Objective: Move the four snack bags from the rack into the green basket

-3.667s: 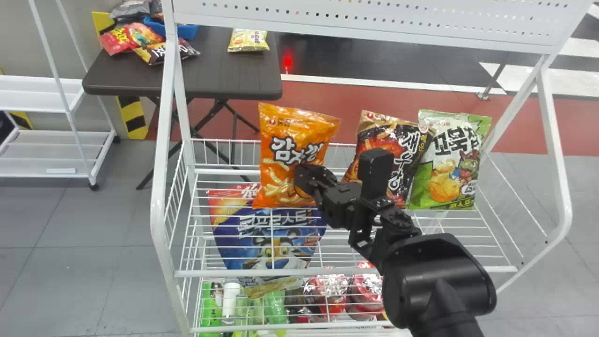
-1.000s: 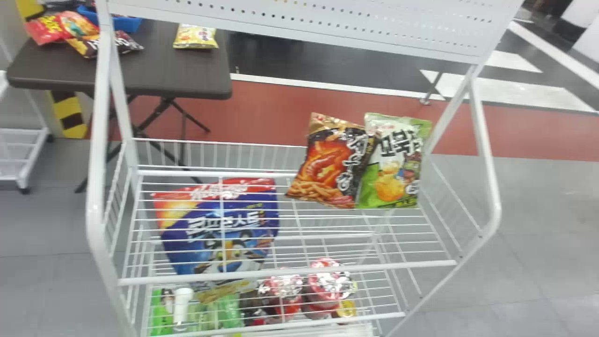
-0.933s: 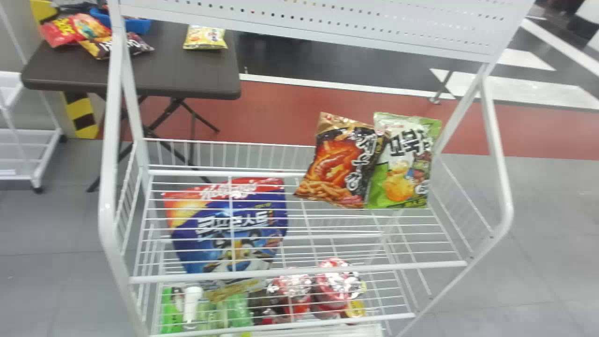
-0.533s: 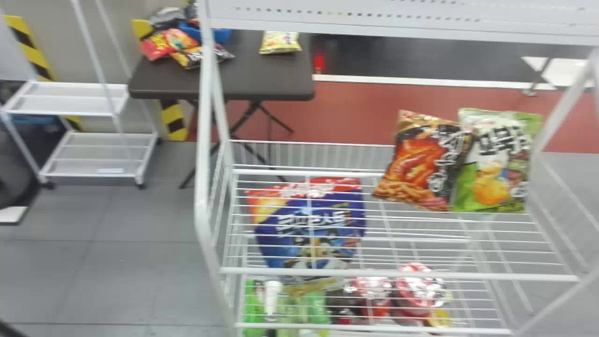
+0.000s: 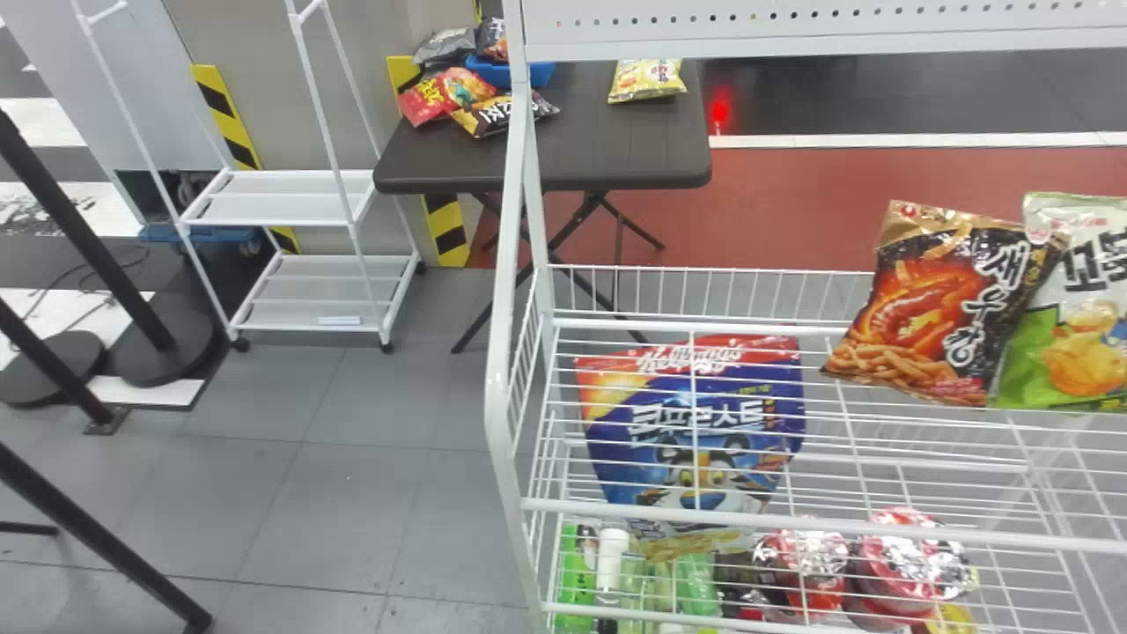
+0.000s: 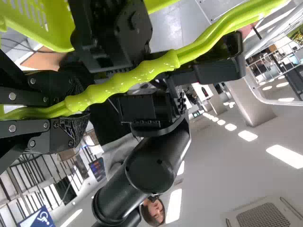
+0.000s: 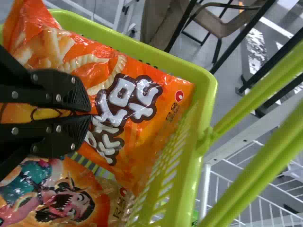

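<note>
Two snack bags, a brown-and-red one (image 5: 942,304) and a green-and-white one (image 5: 1070,339), lean side by side at the back of the rack's upper shelf (image 5: 704,324). The right gripper (image 7: 89,113) is shut on an orange snack bag (image 7: 137,127), lying partly within the green basket (image 7: 201,90). Under it another orange bag (image 7: 71,198) is inside the basket. In the left wrist view, the left gripper (image 6: 78,109) is shut on the basket's handle (image 6: 125,81); part of the basket wall (image 6: 40,21) shows beside it.
The rack's left post (image 5: 502,352) stands mid-view. A cereal bag (image 5: 696,423) and cups (image 5: 916,563) sit lower down. Behind are a dark table (image 5: 616,145) with more bags and a white shelf (image 5: 299,211). Black poles (image 5: 97,546) stand at left.
The head view has swung left, shifting the rack rightward. The right gripper, earlier at the orange bag on the rack, now has that bag at the basket.
</note>
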Controlling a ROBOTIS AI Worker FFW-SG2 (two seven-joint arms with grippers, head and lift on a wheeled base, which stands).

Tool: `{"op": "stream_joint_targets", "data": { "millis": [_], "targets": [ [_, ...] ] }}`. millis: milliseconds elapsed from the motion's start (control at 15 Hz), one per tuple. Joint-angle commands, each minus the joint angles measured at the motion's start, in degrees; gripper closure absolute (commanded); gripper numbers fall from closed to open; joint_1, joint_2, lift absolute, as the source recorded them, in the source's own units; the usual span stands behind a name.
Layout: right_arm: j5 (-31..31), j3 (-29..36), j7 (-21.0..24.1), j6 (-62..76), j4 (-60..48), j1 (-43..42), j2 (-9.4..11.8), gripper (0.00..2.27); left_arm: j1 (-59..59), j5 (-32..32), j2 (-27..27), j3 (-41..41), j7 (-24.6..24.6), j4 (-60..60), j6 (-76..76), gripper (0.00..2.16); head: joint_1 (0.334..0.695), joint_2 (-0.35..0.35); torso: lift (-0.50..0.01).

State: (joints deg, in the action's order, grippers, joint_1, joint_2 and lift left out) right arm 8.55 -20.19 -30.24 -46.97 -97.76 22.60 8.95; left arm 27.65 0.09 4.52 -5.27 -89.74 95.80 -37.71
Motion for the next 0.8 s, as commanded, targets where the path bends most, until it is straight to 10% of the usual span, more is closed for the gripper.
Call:
{"op": "stream_joint_targets", "data": {
  "millis": [0,467,733],
  "targets": [
    [-3.3,0.8,0.0,-3.6,-5.9,3.7,2.2,0.04,-0.6,-0.1,0.1,-0.7,0.1,-0.3,0.1,1.99,0.695,0.045,0.0],
    [-7.1,12.5,1.6,10.5,-22.6,15.5,3.0,0.05,-1.5,-0.2,0.1,-1.0,0.2,-1.1,0.1,1.99,0.695,-0.276,0.0],
    [0.0,22.2,2.5,27.3,-27.4,18.6,0.8,0.05,-1.2,0.0,0.1,-0.5,0.3,-1.1,0.3,1.99,0.695,-0.32,0.0]
  ]
}}
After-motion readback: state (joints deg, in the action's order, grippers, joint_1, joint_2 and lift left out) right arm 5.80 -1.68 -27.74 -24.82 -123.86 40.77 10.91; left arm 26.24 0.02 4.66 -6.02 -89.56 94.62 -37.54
